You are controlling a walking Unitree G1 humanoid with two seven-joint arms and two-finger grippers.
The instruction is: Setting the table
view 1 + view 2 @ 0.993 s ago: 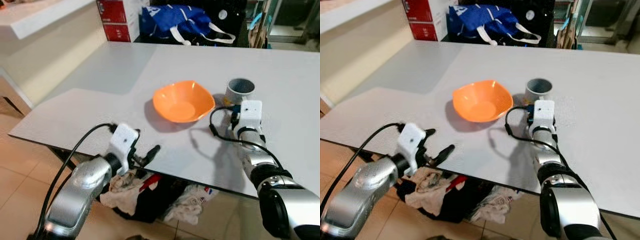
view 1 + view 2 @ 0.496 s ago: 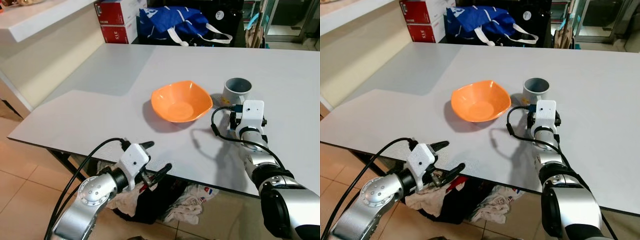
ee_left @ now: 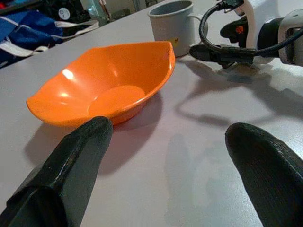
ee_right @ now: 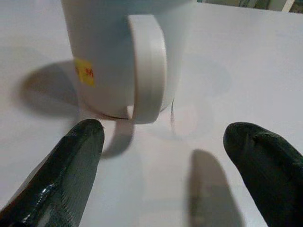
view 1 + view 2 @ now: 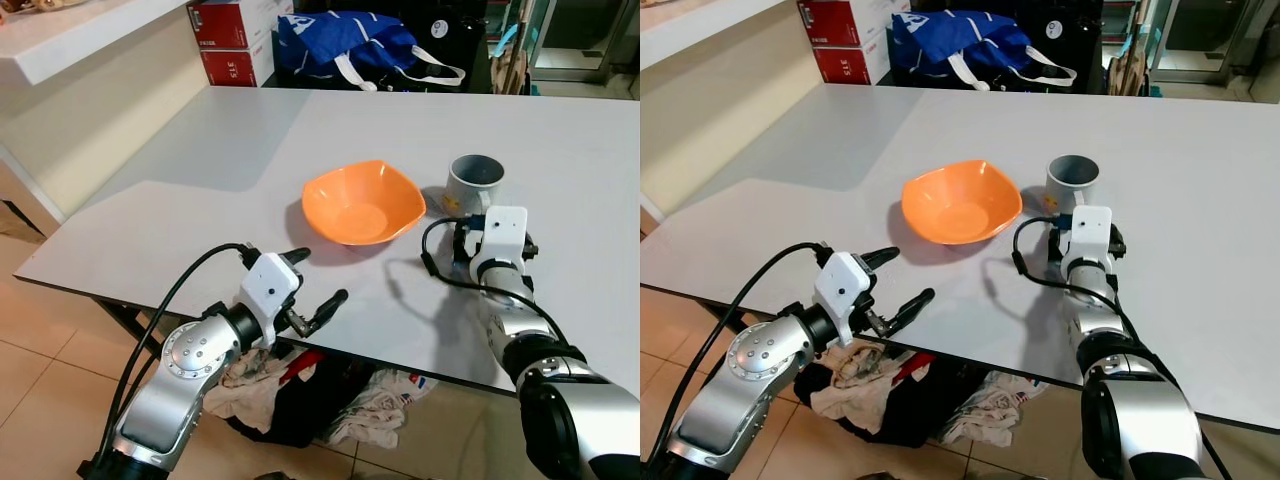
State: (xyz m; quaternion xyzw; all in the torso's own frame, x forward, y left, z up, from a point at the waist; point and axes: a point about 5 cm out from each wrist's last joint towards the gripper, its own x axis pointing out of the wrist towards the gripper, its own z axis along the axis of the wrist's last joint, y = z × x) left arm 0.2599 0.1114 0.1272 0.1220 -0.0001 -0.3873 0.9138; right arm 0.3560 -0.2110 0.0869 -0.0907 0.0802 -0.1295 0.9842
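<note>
head views: an orange bowl [image 5: 364,204] and a grey mug [image 5: 476,183] stand side by side on the white table [image 5: 200,200]. the left gripper [image 5: 305,280] hovers spread at the near edge, the right gripper [image 5: 1087,232] just short of the mug.

left wrist: fingers [image 3: 75,156] apart, aimed at the bowl.

right wrist: fingers [image 4: 75,156] apart, just short of the mug's handle [image 4: 147,66]. whether approaching or letting go, i can't judge.

Orange bowl [image 5: 363,204] sits upright and empty, centre of the frame on the grey table [image 5: 200,200], its rim softly squared. Just right of it stands a grey mug [image 5: 475,184], upright, open mouth up, handle facing the near edge, a small yellow sticker on its side.
</note>
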